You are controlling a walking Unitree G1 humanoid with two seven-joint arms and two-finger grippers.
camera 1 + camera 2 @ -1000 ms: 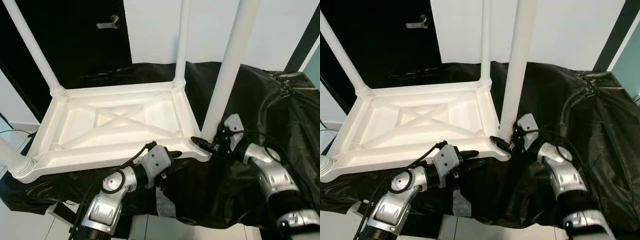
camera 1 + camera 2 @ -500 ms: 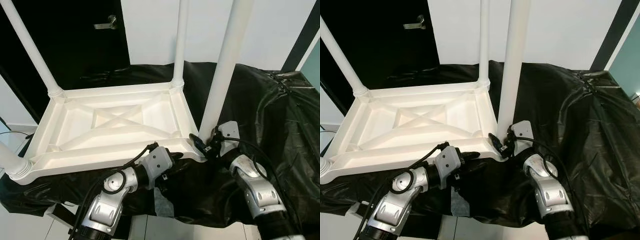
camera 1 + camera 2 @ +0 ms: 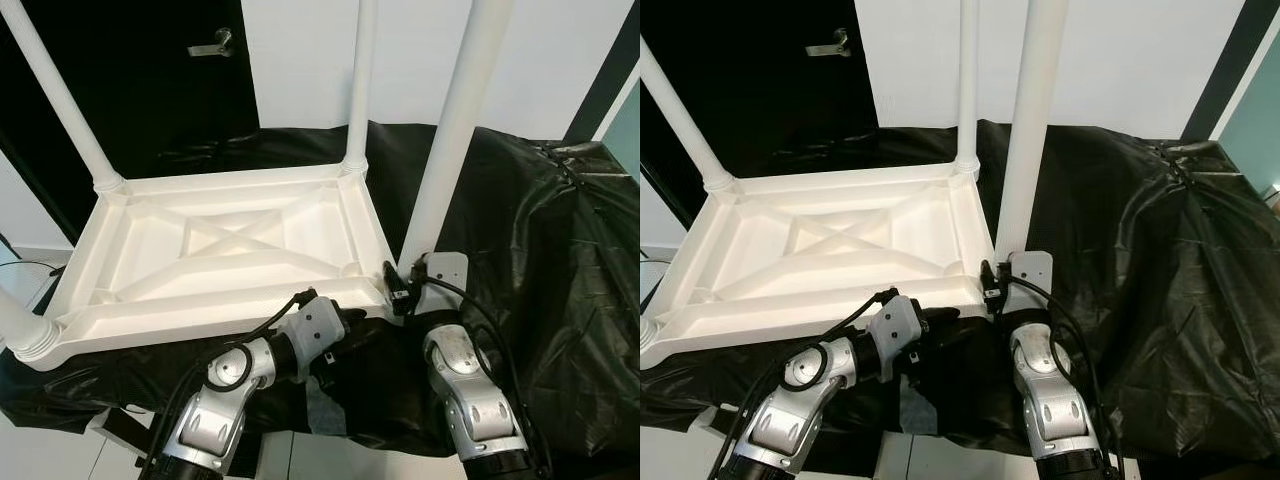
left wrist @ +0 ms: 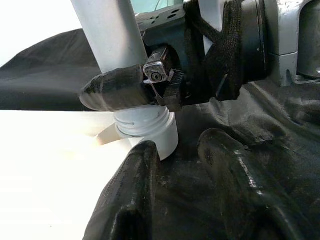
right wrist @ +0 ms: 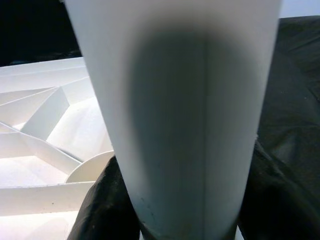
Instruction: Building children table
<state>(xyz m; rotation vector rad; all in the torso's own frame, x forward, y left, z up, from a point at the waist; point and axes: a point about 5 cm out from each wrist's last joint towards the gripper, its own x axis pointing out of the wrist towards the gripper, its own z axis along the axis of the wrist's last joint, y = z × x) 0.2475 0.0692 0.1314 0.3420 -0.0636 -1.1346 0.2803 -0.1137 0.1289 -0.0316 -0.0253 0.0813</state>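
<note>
A white plastic children's table [image 3: 200,305] lies upside down on a black cloth [image 3: 560,260]. Its near-right leg [image 3: 450,130] stands upright in the corner socket. My right gripper [image 3: 400,290] is shut on that leg just above its threaded base [image 4: 147,125]. In the right wrist view the leg [image 5: 190,115] stands between the two black fingers [image 5: 100,200]. My left gripper [image 3: 345,318] hovers just in front of the table's front edge close to the same corner. It [image 4: 180,145] is open, with only cloth between its fingers [image 4: 135,190].
Three more white legs stand up at the far-left [image 3: 55,90], far-right [image 3: 362,80] and near-left [image 3: 20,335] corners. A dark door with a handle [image 3: 215,42] and a white wall are behind. The cloth hangs over the front edge above a pale floor [image 3: 40,450].
My right arm has swung in from the right, so its forearm now stands straight below the near-right leg, with the gripper still at the leg's base. The left gripper has stayed put.
</note>
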